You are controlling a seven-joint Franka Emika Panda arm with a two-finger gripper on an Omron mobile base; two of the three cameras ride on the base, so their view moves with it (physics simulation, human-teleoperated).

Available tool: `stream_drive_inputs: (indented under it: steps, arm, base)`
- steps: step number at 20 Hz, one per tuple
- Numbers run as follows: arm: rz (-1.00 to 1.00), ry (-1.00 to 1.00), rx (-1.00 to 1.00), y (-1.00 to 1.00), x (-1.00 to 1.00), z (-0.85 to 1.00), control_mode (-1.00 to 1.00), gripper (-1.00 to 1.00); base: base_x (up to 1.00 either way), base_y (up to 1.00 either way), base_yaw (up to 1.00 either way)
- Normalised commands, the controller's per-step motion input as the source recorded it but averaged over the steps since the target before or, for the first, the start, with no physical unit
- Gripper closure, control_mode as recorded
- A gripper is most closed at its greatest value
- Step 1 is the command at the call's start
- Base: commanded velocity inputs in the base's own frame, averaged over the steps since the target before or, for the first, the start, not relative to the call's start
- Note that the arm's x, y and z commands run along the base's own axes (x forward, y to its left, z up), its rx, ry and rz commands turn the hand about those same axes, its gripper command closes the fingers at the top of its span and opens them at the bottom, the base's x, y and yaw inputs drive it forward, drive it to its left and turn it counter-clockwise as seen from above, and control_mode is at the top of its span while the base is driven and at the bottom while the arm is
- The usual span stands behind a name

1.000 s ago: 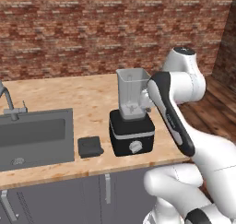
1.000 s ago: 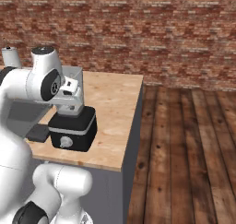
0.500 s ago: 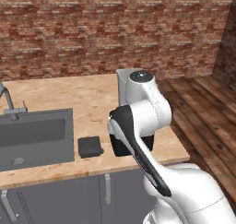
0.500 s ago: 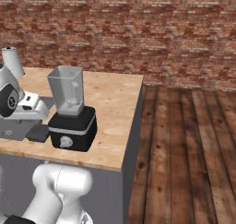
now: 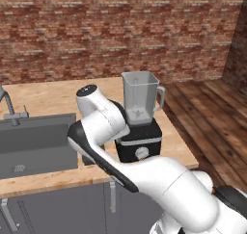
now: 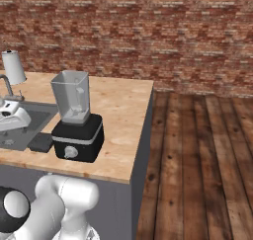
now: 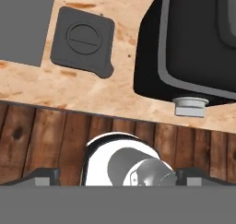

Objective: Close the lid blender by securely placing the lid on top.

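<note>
The lid (image 7: 83, 42) lies flat on the wooden table (image 7: 115, 91), just left of the blender (image 5: 140, 127) and apart from it, with a strip of bare wood between them. In the hand view its round inset with a straight slot faces up, and the sink (image 7: 23, 25) edge is just beyond its other side. In the right base view the lid (image 6: 40, 142) sits near the table's front edge, between the sink (image 6: 22, 130) and the blender's black base.

The blender stands upright near the front right of the table (image 5: 48, 96); its clear jar is on the base, open at the top, the handle to the right in the left base view. The round knob (image 7: 190, 106) on the front of the base faces the near edge.

The gripper (image 7: 117, 176) hangs above the table's front edge, looking down, with its jaws spread wide and nothing between them; the two dark tips stand far apart at the bottom of the hand view. It touches neither lid nor blender.

A faucet (image 5: 9, 108) rises behind the sink, and a paper-towel roll (image 6: 13, 67) stands at the far left.
</note>
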Motion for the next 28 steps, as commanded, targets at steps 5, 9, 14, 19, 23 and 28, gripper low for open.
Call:
stream_drive_inputs:
  steps: [5,9,14,19,23,28]
  arm:
    - [0.0,0.0,-0.09,0.42,0.27,-0.27,-1.0,-1.0]
    - [0.0,0.0,-0.1,0.17,0.22,-0.27,-1.0,-1.0]
    - [0.0,0.0,-0.01,0.0,0.17,-0.3,-1.0,-1.0]
    - [0.02,0.0,0.0,0.0,0.2,-0.31,-1.0,-1.0]
    - [0.08,-0.02,0.0,0.0,0.18,-0.25,-1.0,-1.0]
    - [0.11,-0.06,0.0,0.0,0.08,-0.13,-1.0,-1.0]
  base:
    - [0.0,0.0,0.0]
    - [0.0,0.0,0.0]
    - [0.0,0.0,0.0]
    - [0.0,0.0,0.0]
    - [0.0,0.0,0.0]
    - [0.0,0.0,0.0]
